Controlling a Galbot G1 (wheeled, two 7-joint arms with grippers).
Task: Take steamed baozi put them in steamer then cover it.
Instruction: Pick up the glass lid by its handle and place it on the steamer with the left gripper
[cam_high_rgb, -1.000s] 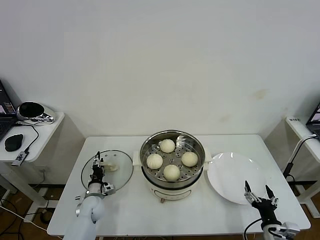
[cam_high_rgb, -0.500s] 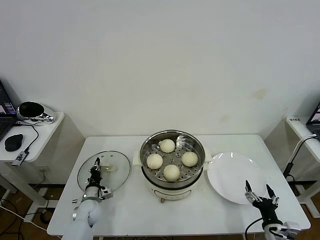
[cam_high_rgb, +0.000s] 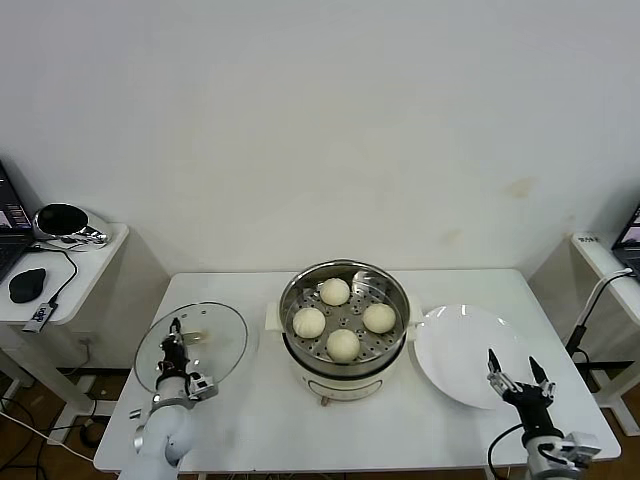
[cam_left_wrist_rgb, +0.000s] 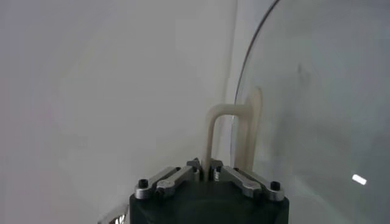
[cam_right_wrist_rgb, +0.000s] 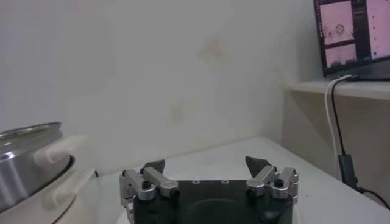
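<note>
The steel steamer (cam_high_rgb: 345, 285) stands on its white base at the table's middle, with several cream baozi (cam_high_rgb: 343, 344) on its perforated tray. My left gripper (cam_high_rgb: 172, 340) is shut on the cream bar handle (cam_left_wrist_rgb: 224, 131) of the clear glass cover (cam_high_rgb: 200, 340), which is tilted at the table's left, beside the steamer. In the left wrist view the cover (cam_left_wrist_rgb: 317, 109) fills one side. My right gripper (cam_high_rgb: 511, 372) is open and empty at the table's front right, near the white plate. In the right wrist view (cam_right_wrist_rgb: 206, 164) the steamer (cam_right_wrist_rgb: 27, 161) shows to one side.
A flat white plate (cam_high_rgb: 465, 355) lies right of the steamer. A side table with a mouse (cam_high_rgb: 27, 284) and a black device (cam_high_rgb: 62, 221) stands at the far left. Another side table (cam_high_rgb: 605, 255) stands at the far right.
My left gripper has closed on the cover's handle, and the cover has shifted a little leftward, away from the steamer. The right gripper has barely moved.
</note>
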